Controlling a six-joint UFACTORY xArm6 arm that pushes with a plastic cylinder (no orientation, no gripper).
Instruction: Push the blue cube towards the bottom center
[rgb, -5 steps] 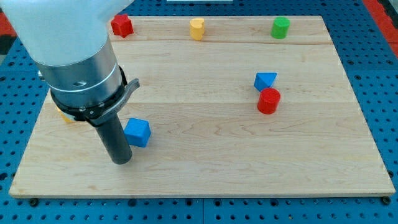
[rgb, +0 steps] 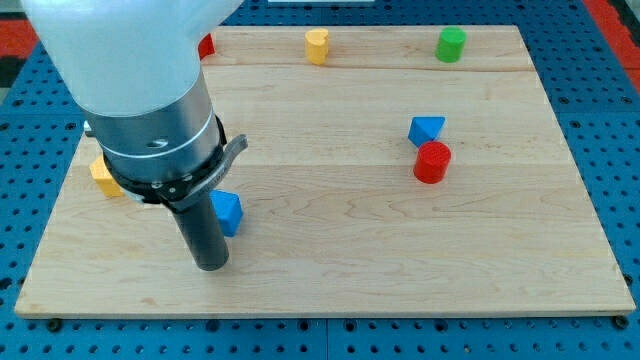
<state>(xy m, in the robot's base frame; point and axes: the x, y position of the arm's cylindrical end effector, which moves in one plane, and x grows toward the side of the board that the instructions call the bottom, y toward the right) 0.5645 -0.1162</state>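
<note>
Camera view, single frame. The wooden counter (rgb: 330, 270) sat on a blue pegboard surface (rgb: 620, 150).

End effector: a plain dark rod with no jaws, so there was nothing to open or close and it gripped nothing. My tip (rgb: 211, 266) rested on the counter in the view's lower left, below the large grey-and-white arm body that filled the view's upper left.

Blue cube (rgb: 228, 211): lay in the view's lower-left part of the counter, immediately to the view's right of the rod and slightly above my tip. Its left side was hidden behind the rod, so the rod and cube appeared to be touching or very nearly so; exact contact could not be confirmed. The cube sat left of the counter's centre line and above the bottom edge.

Other blocks:
- Blue block, roughly triangular (rgb: 426, 129), right of centre, with a red cylinder (rgb: 432, 162) just below it, the two touching or almost so.
- Yellow heart-shaped block at the top edge, near centre.
- Green cylinder (rgb: 451, 44) at the top edge, toward the view's right.
- Red block (rgb: 206, 45) at the top, mostly hidden by the arm; shape not discernible.
- Orange-yellow block (rgb: 102, 175) at the left edge, partly hidden by the arm; shape not discernible.
</note>
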